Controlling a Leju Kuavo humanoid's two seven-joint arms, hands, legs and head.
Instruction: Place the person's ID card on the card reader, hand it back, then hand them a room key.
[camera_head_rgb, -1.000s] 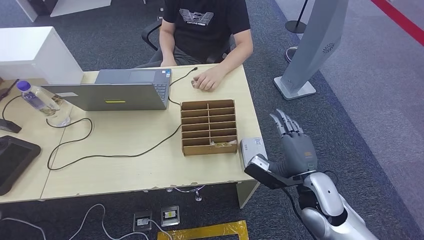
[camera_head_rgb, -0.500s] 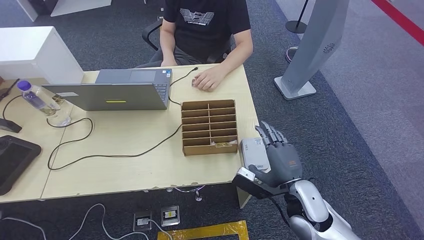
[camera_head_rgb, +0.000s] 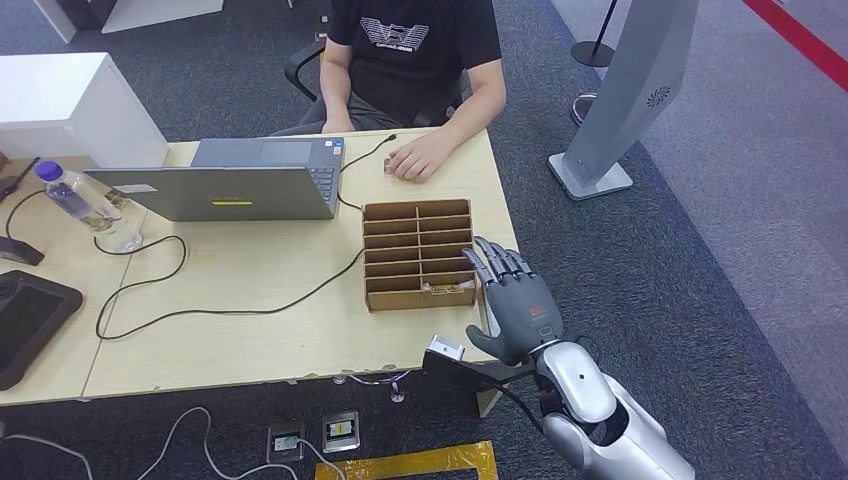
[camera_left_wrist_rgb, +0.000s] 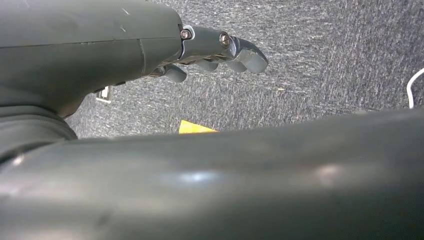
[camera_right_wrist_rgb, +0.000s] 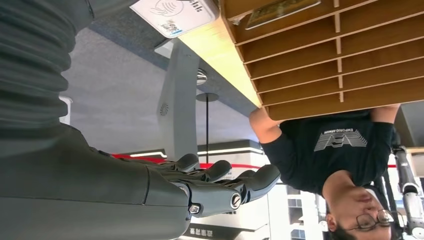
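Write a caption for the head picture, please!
Robot's right hand hovers open beside the wooden box while a person waits.

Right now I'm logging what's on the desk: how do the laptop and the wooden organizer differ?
The laptop is grey and stands open with a cable running to it; the wooden organizer is brown, lies flat and is split into compartments. The laptop sits left of the organizer, which is nearer the right hand. Both rest on the table.

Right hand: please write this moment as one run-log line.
right hand: open, empty, above card reader | person's hand: resting on table
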